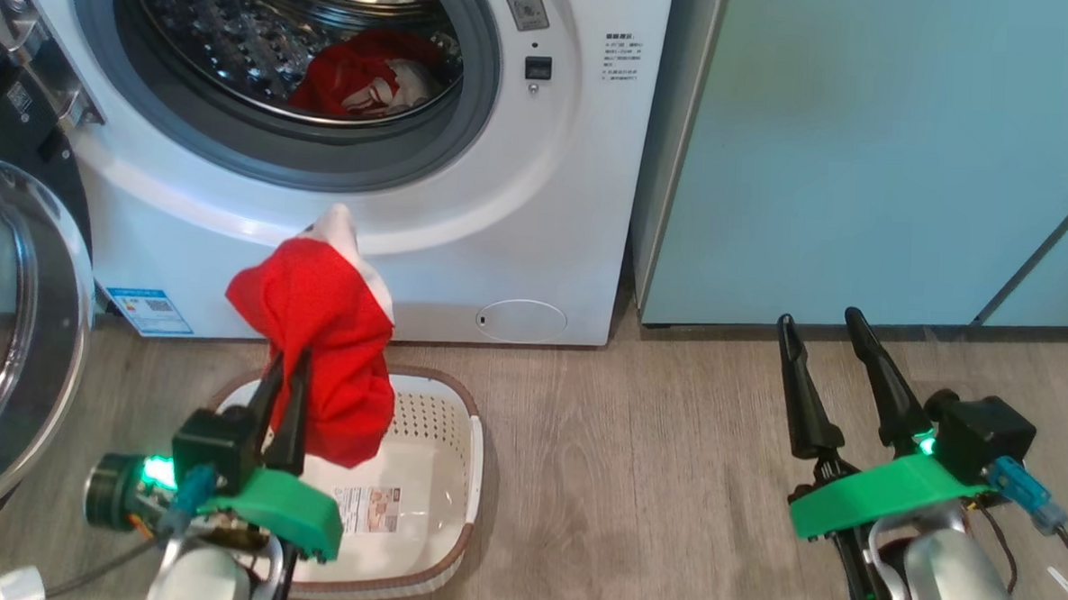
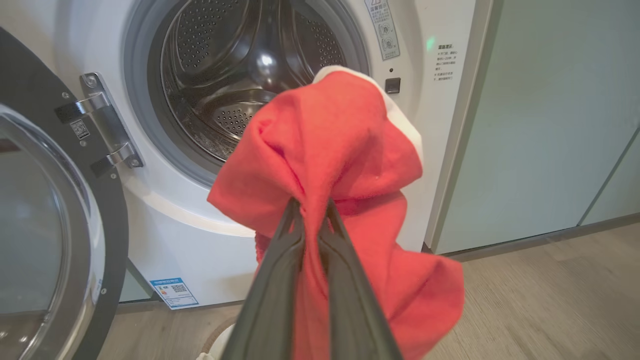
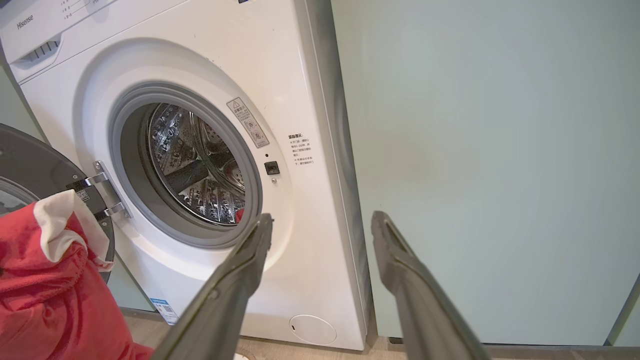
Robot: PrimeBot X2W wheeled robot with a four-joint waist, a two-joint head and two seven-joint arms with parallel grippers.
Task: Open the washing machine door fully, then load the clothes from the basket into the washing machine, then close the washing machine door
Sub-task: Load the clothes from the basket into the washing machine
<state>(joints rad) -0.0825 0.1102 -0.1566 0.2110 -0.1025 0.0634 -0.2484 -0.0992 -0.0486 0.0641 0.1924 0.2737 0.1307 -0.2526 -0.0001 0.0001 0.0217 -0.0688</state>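
Your left gripper (image 1: 286, 368) has its fingers pinched tight on a red garment (image 1: 316, 327), lifted above the basket (image 1: 478, 460), before the washing machine (image 1: 518, 245); second red-and-white piece (image 1: 363, 81) lies in the drum; door (image 1: 19, 332) stands open at left; your right gripper (image 1: 819, 318) has fingers spread, empty, over the floor (image 1: 652, 485).

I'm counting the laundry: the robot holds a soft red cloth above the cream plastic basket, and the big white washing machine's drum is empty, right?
Not empty: the head view shows another red and white soft garment lying in the big white washing machine's drum. The rest is right.
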